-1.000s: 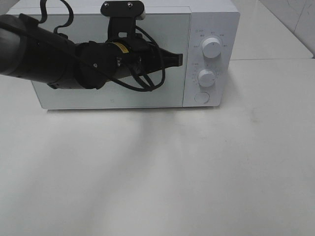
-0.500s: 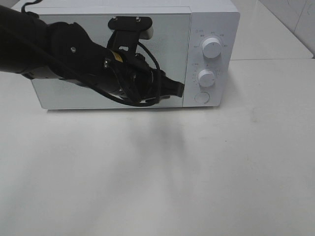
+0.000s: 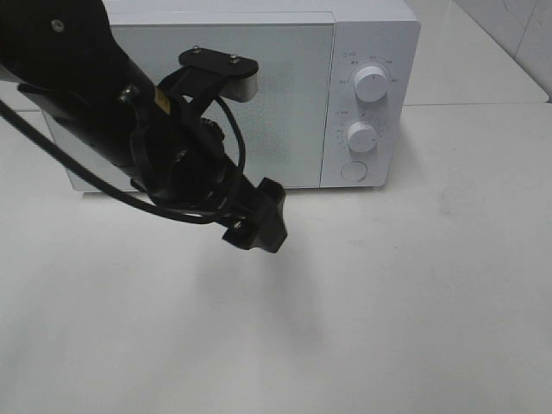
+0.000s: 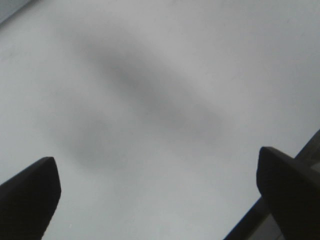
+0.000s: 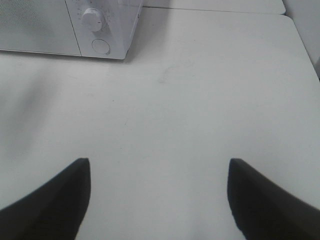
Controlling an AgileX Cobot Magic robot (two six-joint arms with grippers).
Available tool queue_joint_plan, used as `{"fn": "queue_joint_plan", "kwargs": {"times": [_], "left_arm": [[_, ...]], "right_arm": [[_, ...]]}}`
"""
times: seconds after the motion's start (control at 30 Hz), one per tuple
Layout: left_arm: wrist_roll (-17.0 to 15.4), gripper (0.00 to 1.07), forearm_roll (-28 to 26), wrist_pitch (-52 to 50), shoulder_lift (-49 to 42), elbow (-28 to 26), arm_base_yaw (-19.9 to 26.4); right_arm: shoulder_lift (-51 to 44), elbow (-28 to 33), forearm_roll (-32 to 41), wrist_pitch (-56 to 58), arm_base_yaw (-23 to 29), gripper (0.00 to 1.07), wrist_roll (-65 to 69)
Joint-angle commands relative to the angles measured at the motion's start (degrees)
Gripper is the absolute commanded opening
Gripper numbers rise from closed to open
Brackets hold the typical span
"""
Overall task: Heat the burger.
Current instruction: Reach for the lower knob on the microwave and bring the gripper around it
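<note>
A white table (image 3: 414, 302), matte and bare across its near half, fills most of the high view. Its surface carries a soft grey shadow (image 3: 259, 293) at 6 o'clock from the left gripper (image 3: 259, 220). At 12 o'clock on the table stands a white microwave (image 3: 289, 112) with its door shut. The door panel gives no view of the inside. The control strip lies at 3 o'clock from the door: an upper knob (image 3: 371, 84), a lower knob (image 3: 362, 136), and a round button (image 3: 354, 171) at 6 o'clock below them. Beyond the table, toward 1 o'clock, pale tiles (image 3: 517, 34) with thin joints show.

The left arm (image 3: 78, 78), black and cable-wrapped, comes in from 10 o'clock across the microwave's front. Its gripper hangs above the table at 8 o'clock from the round button. In the left wrist view its fingers (image 4: 30, 195) stand wide apart with only table between them: released, grasping nothing.

The right gripper (image 5: 159, 162) is likewise spread wide and empty over bare table, with the microwave well apart from it.

The burger cannot be seen in any view.
</note>
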Motion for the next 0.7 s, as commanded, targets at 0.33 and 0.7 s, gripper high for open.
{"fn": "queue_joint_plan", "kwargs": {"times": [0.33, 0.7], "left_arm": [[-5.04, 1.0, 5.27, 16.84, -5.27, 0.11, 15.81], [-1.83, 1.0, 5.27, 26.64, -15.7, 0.11, 34.32]], "right_arm": [[-1.55, 0.06, -0.06, -0.11, -0.46, 0.74, -0.4], [-1.55, 0.06, -0.06, -0.11, -0.46, 0.74, -0.4]]}}
